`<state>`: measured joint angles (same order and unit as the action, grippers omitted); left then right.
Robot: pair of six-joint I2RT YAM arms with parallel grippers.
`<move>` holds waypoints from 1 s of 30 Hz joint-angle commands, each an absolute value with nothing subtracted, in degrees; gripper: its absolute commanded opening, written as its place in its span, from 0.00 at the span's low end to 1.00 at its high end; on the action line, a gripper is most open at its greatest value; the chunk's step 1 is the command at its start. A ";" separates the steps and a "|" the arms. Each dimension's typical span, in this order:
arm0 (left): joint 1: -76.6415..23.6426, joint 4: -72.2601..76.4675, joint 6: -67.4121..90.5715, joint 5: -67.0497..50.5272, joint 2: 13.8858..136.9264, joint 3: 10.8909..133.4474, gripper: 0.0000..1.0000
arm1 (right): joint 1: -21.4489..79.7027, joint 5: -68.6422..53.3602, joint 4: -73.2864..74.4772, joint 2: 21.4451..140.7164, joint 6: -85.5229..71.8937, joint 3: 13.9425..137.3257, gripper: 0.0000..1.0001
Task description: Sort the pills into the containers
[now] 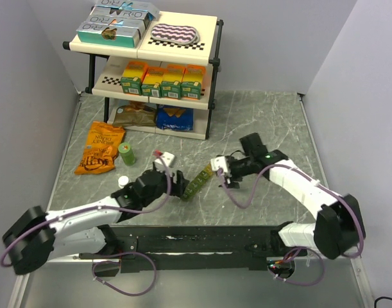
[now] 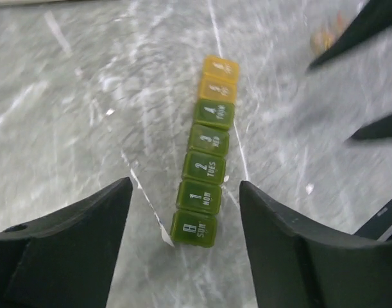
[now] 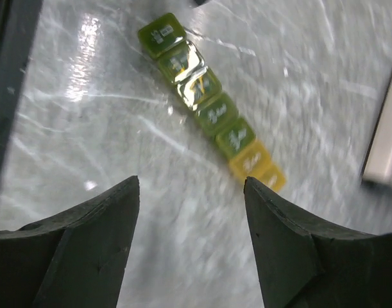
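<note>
top camera high, facing down and forward, both wrist cameras close over containers point(image 2: 208, 141)

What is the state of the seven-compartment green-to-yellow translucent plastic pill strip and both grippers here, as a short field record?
strip: seven-compartment translucent plastic pill strip, flat on the grey marbled table
closure: every compartment looks shut
left gripper: open, empty, facing the dark green SUN end
right gripper: open, empty, facing the yellow end
pills: none clearly visible
contact: neither gripper holds the strip
</note>
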<state>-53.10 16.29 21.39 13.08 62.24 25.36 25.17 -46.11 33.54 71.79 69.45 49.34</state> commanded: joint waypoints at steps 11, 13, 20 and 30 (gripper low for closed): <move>-51.15 21.87 24.71 4.05 65.57 21.12 0.66 | 34.19 -35.77 17.31 87.27 82.70 52.03 0.74; -51.68 27.23 20.58 3.34 64.52 18.91 0.69 | 34.28 -35.16 16.53 88.41 83.14 51.85 0.74; -55.54 33.66 11.35 6.95 66.35 17.40 0.81 | 34.28 -33.84 11.34 91.23 81.65 52.29 0.73; -59.85 31.73 8.26 12.12 80.23 23.73 0.79 | 33.84 -34.45 11.69 92.02 80.25 53.00 0.71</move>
